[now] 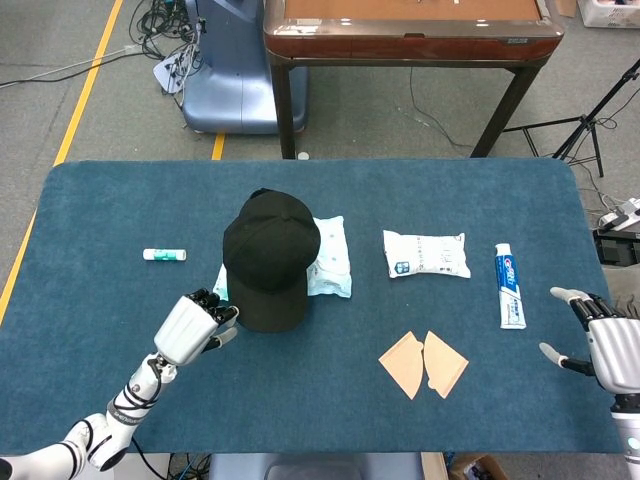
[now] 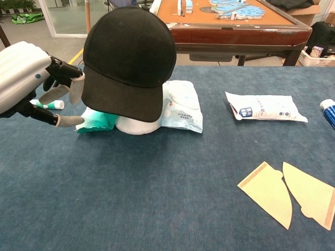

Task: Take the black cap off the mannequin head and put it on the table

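Note:
The black cap (image 1: 268, 260) (image 2: 128, 60) sits on the white mannequin head (image 2: 137, 125), of which only the base shows under the brim. My left hand (image 1: 192, 327) (image 2: 32, 78) hovers just left of the brim, fingers apart, holding nothing; its fingertips (image 2: 76, 89) are close to the brim's edge. At the table's right edge my right hand (image 1: 605, 345) hovers open and empty; the chest view does not show it.
On the blue table (image 1: 100, 260) lie a green-white packet (image 2: 180, 104) behind the head, a small tube (image 1: 165, 255) at left, a white pouch (image 1: 426, 253), a toothpaste tube (image 1: 510, 285) and two tan paper pieces (image 1: 423, 363). A brown table (image 1: 410, 30) stands beyond.

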